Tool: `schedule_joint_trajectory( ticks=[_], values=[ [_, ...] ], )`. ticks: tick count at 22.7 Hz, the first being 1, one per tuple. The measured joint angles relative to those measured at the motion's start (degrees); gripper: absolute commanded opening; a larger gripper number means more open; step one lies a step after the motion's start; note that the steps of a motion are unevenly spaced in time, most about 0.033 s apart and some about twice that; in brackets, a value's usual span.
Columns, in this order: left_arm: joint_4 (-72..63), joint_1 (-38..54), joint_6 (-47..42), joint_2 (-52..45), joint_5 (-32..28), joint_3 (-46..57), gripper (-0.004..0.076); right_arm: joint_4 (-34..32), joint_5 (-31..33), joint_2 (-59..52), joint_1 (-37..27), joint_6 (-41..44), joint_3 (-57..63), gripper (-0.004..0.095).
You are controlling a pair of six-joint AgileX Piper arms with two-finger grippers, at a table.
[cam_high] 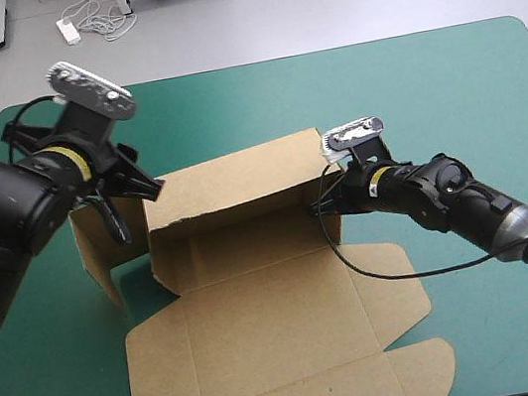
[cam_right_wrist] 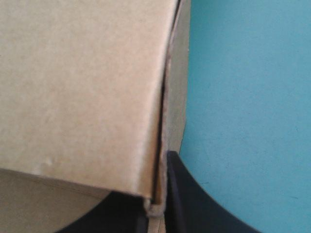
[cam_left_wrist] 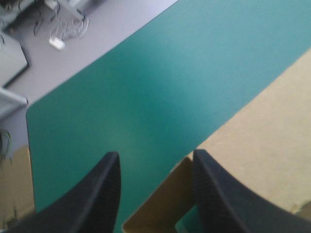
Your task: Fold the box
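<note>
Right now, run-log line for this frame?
box: rear wall raised, front panels flat | left tool: open, at left side flap | right tool: shut on box at rear wall's right end

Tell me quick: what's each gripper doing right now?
Left gripper: open, fingers apart with nothing between them.
Right gripper: shut on the box wall.

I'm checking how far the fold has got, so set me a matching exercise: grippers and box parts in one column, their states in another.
1. left gripper
2. right gripper
3. back wall
4. front panel

a. lying flat on the teal-green cover
b. shut on the right end of the box
c. open, at the left end
d. standing upright

Pairs: 1-c, 2-b, 3-d, 4-a.
</note>
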Motion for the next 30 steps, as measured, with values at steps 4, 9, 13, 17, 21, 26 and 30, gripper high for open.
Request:
schedule_joint_trajectory(
  ticks=[4, 9, 13, 17, 21, 26, 30],
  values=[
    [-14.2, 17.32, 3.36, 0.34, -0.27, 0.0, 0.0336, -1.09, 4.79, 0.0, 0.0, 0.17, -2.27, -0.0004],
    [-32.14, 36.44, 9.32, 2.41, -0.92, -0.04, 0.0336, -1.41, 12.8, 0.07, 0.0, 0.18, -6.22, -0.0004],
    [-43.89, 48.69, 13.64, 5.87, 0.04, 0.02, 0.0336, -2.54, 21.72, 0.09, 0.05, 0.18, -13.3, -0.0004],
    [-44.81, 51.5, 14.35, 6.08, -2.43, 3.85, 0.0336, -6.23, 33.12, 0.09, 0.05, 1.25, -22.62, -0.0004],
    [-45.34, 51.76, 14.35, 7.68, -3.74, 8.6, 0.0336, -8.18, 42.18, 1.48, -0.64, 1.82, -28.44, -0.0004],
    [-46.37, 51.82, 14.35, 8.22, -5.48, 9.92, 0.0336, -4.32, 44.56, 7.93, -5.95, 0.84, -32.24, -0.0004],
    [-47.87, 51.82, 14.35, 8.22, -6.5, 9.92, 0.0336, 1.81, 44.56, 15.39, -11.04, -1.78, -35.48, -0.0004]
  ],
)
